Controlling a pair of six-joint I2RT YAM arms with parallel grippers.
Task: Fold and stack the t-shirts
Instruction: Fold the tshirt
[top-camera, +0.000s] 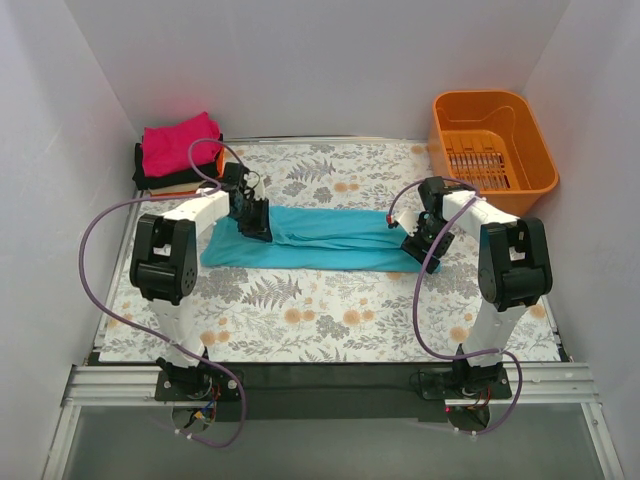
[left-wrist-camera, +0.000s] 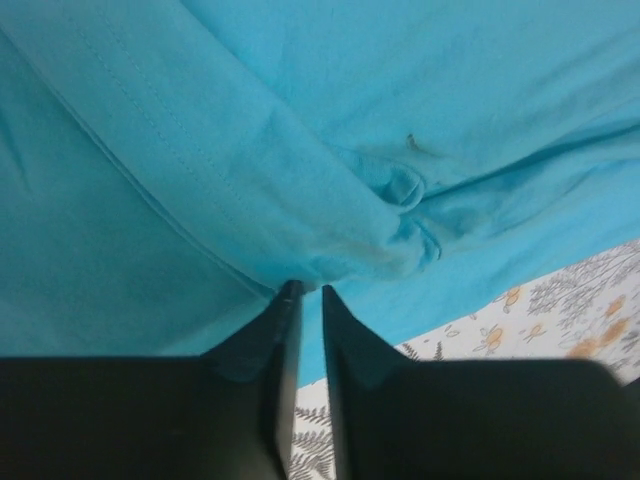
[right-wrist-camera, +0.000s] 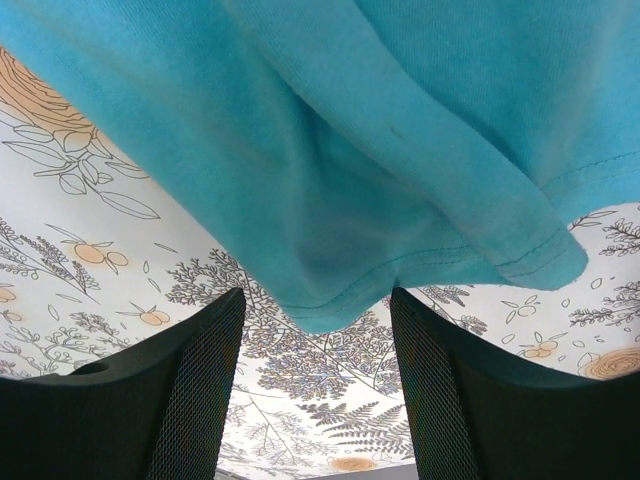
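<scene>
Teal t-shirt (top-camera: 320, 238): light, limp, lying as a long strip mid-table (top-camera: 300, 310) between your arms. Your left gripper (left-wrist-camera: 305, 292) is nearly closed above the shirt, empty. Your right gripper (right-wrist-camera: 315, 330) stands open astride the hem. Take hold at the hemmed corners; expect sagging.

Orange basket (top-camera: 497, 187), floral tablecloth (top-camera: 330, 312)

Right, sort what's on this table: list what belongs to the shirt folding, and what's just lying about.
Belongs to the job:
teal t-shirt, spread on the table
folded shirt stack, pink on top, back left

Just lying about:
orange basket, back right
</scene>
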